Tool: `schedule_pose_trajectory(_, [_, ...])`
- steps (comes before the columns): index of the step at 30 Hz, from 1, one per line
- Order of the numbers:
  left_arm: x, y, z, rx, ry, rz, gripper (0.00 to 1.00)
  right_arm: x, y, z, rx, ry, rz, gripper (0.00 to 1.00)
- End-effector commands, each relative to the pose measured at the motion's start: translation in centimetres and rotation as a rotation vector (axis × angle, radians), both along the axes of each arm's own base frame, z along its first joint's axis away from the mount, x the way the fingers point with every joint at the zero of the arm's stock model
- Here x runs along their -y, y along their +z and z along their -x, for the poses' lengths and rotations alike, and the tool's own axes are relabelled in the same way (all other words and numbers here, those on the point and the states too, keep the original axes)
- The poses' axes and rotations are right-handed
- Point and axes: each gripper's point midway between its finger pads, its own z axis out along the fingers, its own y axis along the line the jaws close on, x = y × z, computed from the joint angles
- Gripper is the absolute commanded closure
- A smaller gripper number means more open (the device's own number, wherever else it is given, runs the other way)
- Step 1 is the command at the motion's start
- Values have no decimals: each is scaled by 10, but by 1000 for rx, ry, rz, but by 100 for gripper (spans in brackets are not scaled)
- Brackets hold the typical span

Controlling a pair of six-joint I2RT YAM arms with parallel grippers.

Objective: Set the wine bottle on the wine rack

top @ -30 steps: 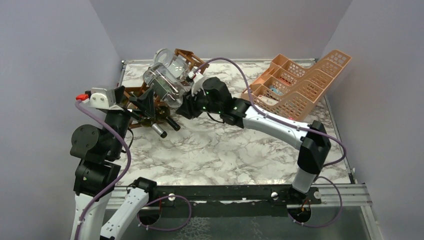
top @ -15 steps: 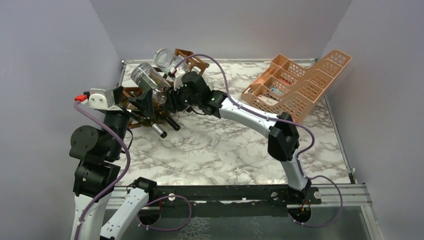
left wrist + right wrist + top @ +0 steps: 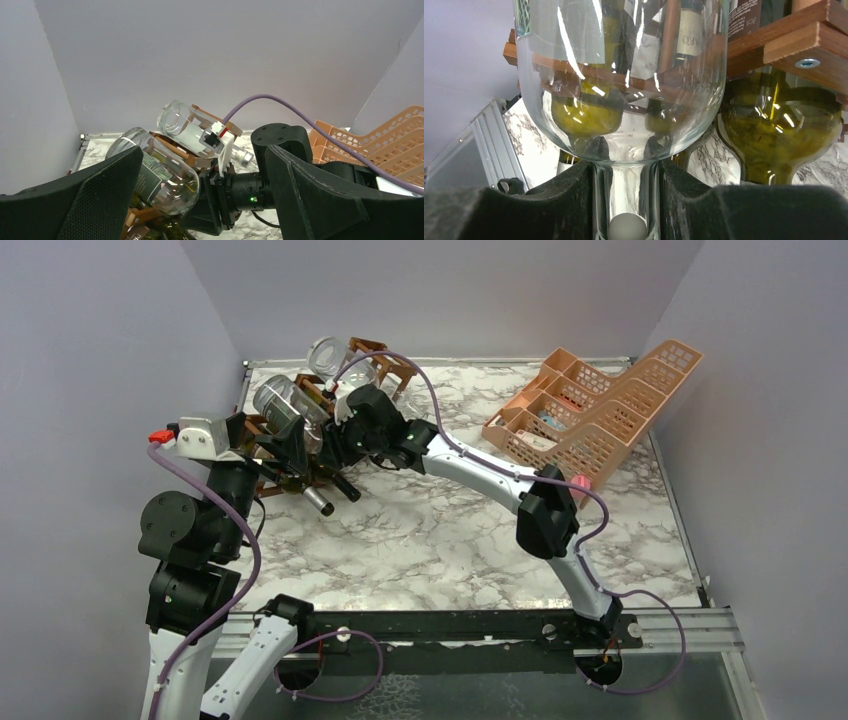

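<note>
Wine rack (image 3: 385, 353): the approach from its front is being blocked. The right gripper (image 3: 330, 432) is pinching the neck of a wine bottle (image 3: 278, 400) that is lying against the rack's upper slats. The left gripper (image 3: 285, 450), its jaws spread wide, is crowding the rack's near-left side. Green bottles (image 3: 774, 135) are filling lower cells. The marble table (image 3: 450, 530) is lying open in front of and right of the rack, as far as a peach basket (image 3: 600, 410), which is well apart.

A peach-orange perforated plastic basket (image 3: 600, 425) with stepped compartments sits tilted at the far right of the white, grey-veined marble desk (image 3: 450, 540), a few small packets lying in its lower cells, with plain lilac-grey walls (image 3: 450, 290) closing the desk in.
</note>
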Motion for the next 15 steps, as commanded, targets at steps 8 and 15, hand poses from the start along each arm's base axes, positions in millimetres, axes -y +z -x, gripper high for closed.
schedule_pose_trajectory(8, [-3,8,4,19,13,-4,1,-23,70,-22,169,-14,-171,61])
schedule_pose_trajectory(15, [-4,6,3,16,15,-9,1,-16,63,-25,157,-54,-145,51])
